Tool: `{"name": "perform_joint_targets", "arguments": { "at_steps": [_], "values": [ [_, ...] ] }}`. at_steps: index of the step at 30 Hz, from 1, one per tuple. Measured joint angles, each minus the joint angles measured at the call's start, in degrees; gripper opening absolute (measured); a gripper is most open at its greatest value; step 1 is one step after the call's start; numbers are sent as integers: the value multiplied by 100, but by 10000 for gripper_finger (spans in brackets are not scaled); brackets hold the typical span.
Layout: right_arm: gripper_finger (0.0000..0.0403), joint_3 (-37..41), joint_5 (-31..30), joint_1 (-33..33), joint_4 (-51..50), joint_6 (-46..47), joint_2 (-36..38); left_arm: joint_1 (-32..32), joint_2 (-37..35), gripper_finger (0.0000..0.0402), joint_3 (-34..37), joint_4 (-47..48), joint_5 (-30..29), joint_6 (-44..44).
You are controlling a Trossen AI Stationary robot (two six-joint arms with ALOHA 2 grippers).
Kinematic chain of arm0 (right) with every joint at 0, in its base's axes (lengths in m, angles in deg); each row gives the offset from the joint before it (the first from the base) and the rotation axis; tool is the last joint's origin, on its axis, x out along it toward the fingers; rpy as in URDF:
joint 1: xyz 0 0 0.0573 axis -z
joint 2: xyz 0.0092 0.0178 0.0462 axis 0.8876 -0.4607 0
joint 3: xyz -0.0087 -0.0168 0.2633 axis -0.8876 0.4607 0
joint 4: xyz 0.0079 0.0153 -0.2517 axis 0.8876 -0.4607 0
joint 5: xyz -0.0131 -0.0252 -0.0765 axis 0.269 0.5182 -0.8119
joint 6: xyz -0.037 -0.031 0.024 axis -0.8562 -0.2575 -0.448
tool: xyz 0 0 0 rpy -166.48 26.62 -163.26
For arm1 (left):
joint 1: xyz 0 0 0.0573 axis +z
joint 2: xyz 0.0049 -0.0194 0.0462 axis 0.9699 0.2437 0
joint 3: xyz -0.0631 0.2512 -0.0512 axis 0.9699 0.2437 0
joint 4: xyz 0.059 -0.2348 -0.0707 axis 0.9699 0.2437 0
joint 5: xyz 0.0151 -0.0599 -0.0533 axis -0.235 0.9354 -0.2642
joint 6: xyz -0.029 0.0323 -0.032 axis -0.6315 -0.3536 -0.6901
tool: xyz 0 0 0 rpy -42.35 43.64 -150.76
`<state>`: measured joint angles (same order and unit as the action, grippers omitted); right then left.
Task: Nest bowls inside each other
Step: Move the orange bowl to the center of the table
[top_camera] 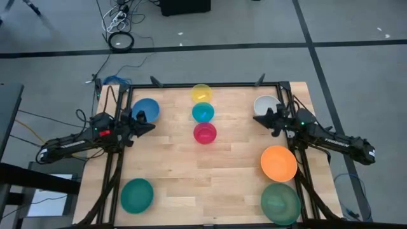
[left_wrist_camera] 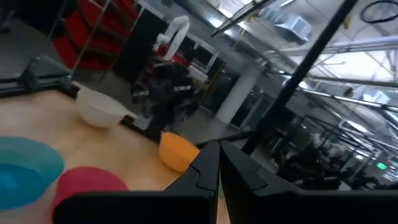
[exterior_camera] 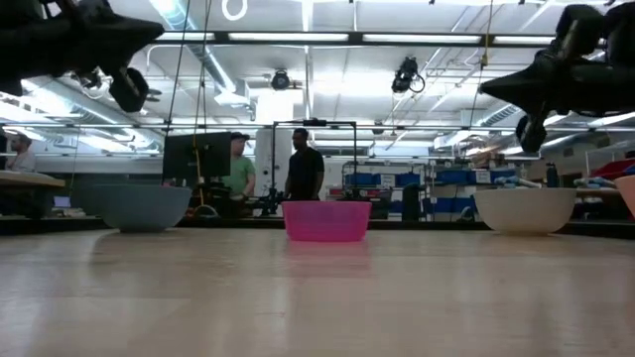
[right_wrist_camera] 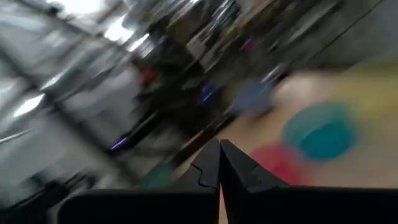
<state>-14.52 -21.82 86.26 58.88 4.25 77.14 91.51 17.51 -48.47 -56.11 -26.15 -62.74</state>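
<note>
Left end effector [top_camera: 150, 125] – closed, empty – hovers just beside the blue bowl [top_camera: 145, 109]; right end effector [top_camera: 257, 118], likewise closed, beside the white bowl [top_camera: 265, 105].

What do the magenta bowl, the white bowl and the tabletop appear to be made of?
Magenta bowl: probably plastic; in the low view its wall looks slightly translucent, thin and evenly coloured. White bowl: also likely plastic, opaque with a smooth, matt-looking wall, though ceramic cannot be ruled out by look alone. Tabletop: light wood, seemingly jointed planks; grain lines and board seams show from above, with a soft sheen at table height.
</note>
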Motion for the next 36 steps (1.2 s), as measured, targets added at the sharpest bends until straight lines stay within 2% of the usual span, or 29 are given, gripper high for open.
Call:
{"name": "perform_joint_targets", "arguments": {
  "at_steps": [3,5,8,11,14,18,22,25,27,29,32,36],
  "values": [
    [0,0,1267,-181,-307,816,3,0,6,21,0,201,475,9],
    [0,0,1570,-493,-477,1365,2,-3,7,21,0,487,662,7],
    [0,0,1434,-1206,-848,1753,2,-2,15,21,0,886,662,48],
    [0,0,918,-1986,-1039,1778,-70,-2,99,21,0,1022,664,92],
    [0,-11,600,-2476,-1067,1686,-321,-2,267,21,0,958,683,93],
    [0,-195,452,-2567,-1001,1382,-853,-2,567,21,0,903,662,163],
    [0,-475,134,-2336,-504,362,-1463,-2,936,21,0,650,568,169],
    [0,-860,679,-1901,-357,-408,-1968,-2,1212,21,0,327,548,152],
    [0,-1243,1485,-1548,-875,-519,-2299,-2,1370,21,0,92,545,87],
    [0,-1608,2039,-1324,-1903,-588,-2554,-2,1497,21,0,-99,543,-53],
    [1,-2078,1946,-1299,-3663,-1072,-2733,-2,1658,21,0,-298,543,-157],
    [1,-2502,1436,-1505,-5048,-1084,-2842,-2,1799,21,0,-339,545,-189]
  ]
}}
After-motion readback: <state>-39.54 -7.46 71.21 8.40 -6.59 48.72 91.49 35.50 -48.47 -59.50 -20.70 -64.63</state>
